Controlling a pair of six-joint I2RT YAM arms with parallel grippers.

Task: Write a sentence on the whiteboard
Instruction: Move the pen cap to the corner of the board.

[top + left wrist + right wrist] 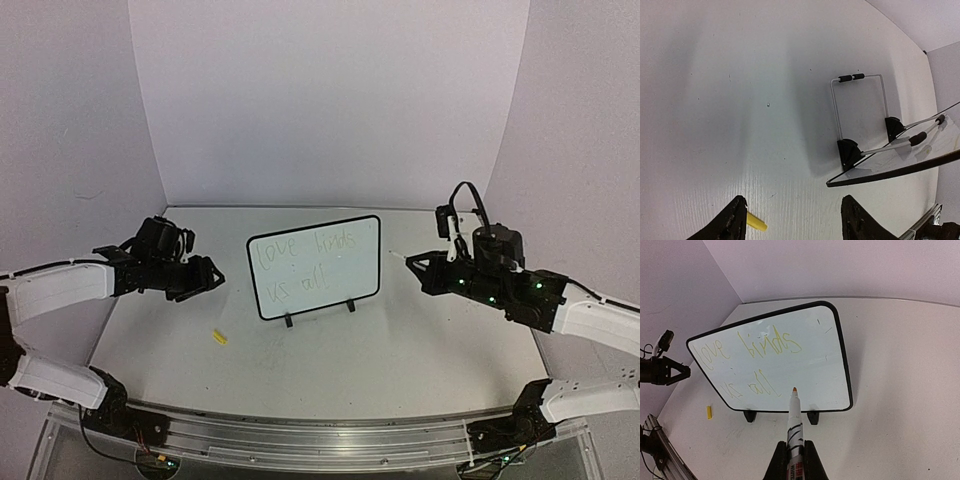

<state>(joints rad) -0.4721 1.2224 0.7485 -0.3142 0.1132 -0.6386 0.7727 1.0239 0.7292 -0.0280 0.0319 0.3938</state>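
– In the middle of the table stands the whiteboard (315,265), leaning back on its wire stand (860,107), face toward the near edge. The sentence (747,365) is on it in two faint yellow lines, roughly "love finds / us all".

– So where's the marker (794,415)?

– Clamped in the right hand (795,455), whose fingers are closed tight on the barrel. The wrist view has the tip aimed at the end of the lower line. From above it sits just right of the board's edge, apart from the surface.

– And the other arm?

– The left hand (205,275) hangs left of the board, jaws wide, holding nothing. A small yellow cap (218,337) lies on the table nearer the front, left of the board's feet.

– Is the writing done, then?

– The words look complete to me, so I'd guess any remaining work is a closing stroke or a touch-up, since the ink is pale.

– How would you do that well?

– Come in square to the face, not from the side. Press lightly: the board only rests on small feet and a thin stand, so a firm push could slide it or tip it back. Move slowly so the line takes, then lift straight off to avoid a smear. The free left hand could brace the board's left edge if it shifts.
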